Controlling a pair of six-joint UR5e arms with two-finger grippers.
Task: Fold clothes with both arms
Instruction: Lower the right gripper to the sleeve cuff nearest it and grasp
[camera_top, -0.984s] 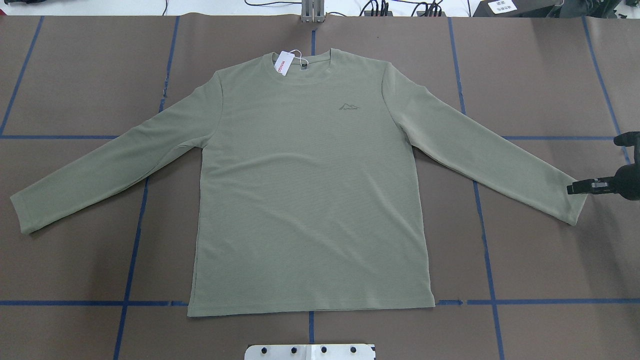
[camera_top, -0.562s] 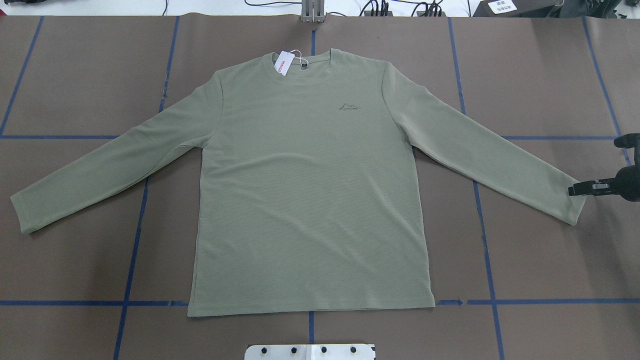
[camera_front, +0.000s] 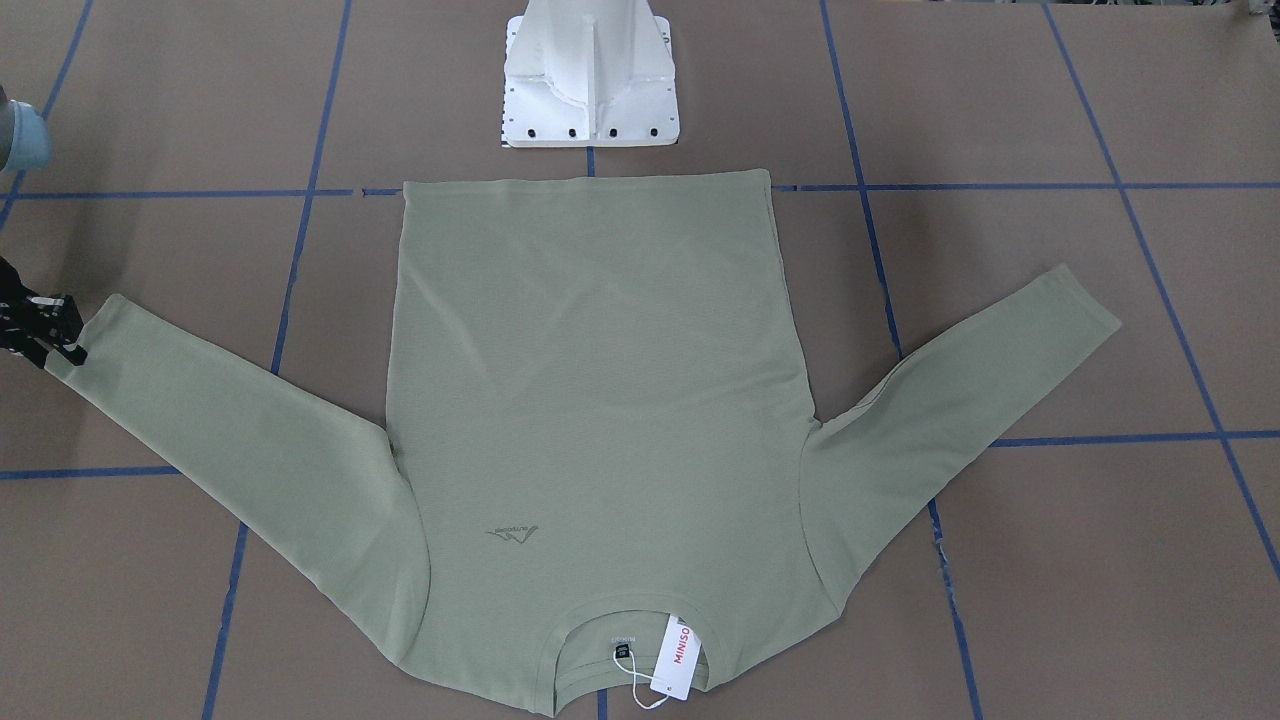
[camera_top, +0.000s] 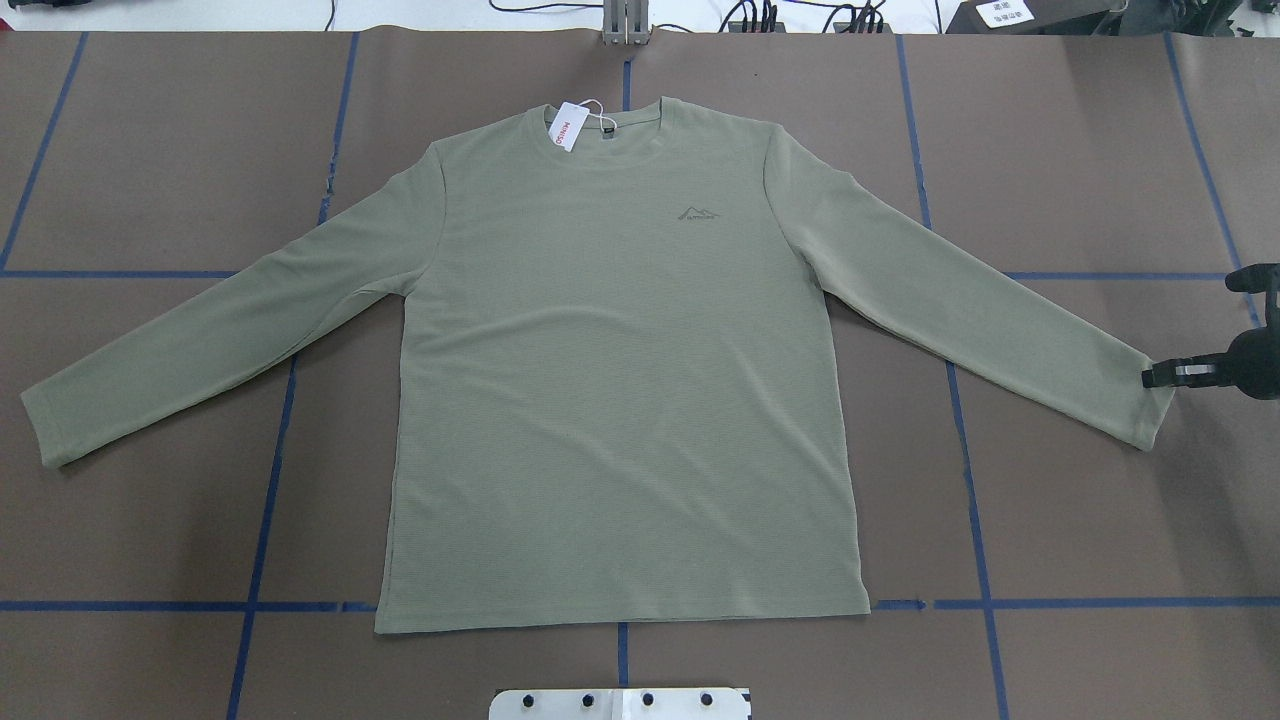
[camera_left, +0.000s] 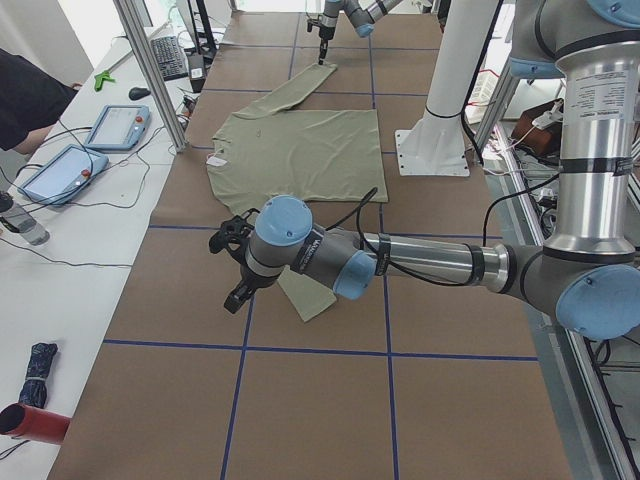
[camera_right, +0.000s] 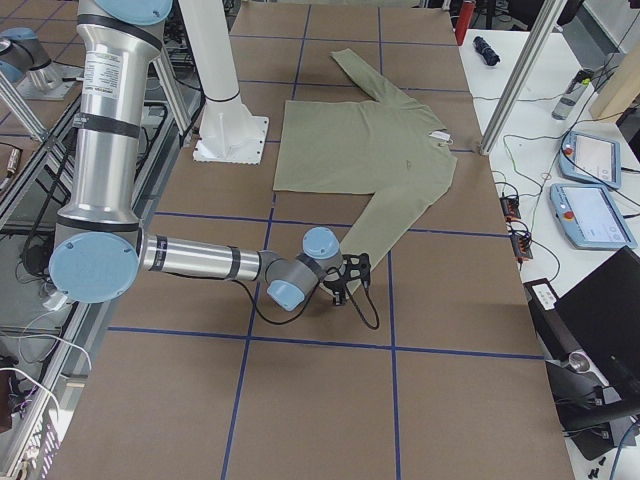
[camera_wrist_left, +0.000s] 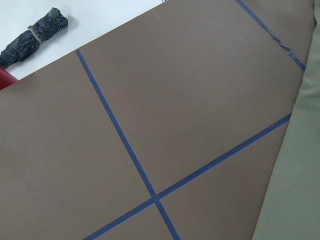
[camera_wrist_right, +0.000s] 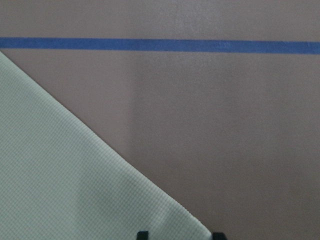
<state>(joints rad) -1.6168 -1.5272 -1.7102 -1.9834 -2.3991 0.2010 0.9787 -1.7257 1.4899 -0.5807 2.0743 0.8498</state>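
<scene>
The sage-green shirt lies flat and face up on the brown table, sleeves spread, its white MINISO hang tag at the collar. My right gripper is low at the right sleeve's cuff, at the view's left in the front-facing view. In the right wrist view its fingertips stand apart with the cuff corner between them. My left gripper shows only in the exterior left view, hovering beside the left sleeve's cuff; I cannot tell whether it is open. The left wrist view shows mostly bare table, with the sleeve's edge at the right.
The white pedestal base stands just behind the shirt's hem. Blue tape lines grid the table. A side table with tablets and cables runs along the far side. A folded umbrella lies beyond the left end.
The right gripper has shifted slightly outward along the cuff. The shirt has not moved.
</scene>
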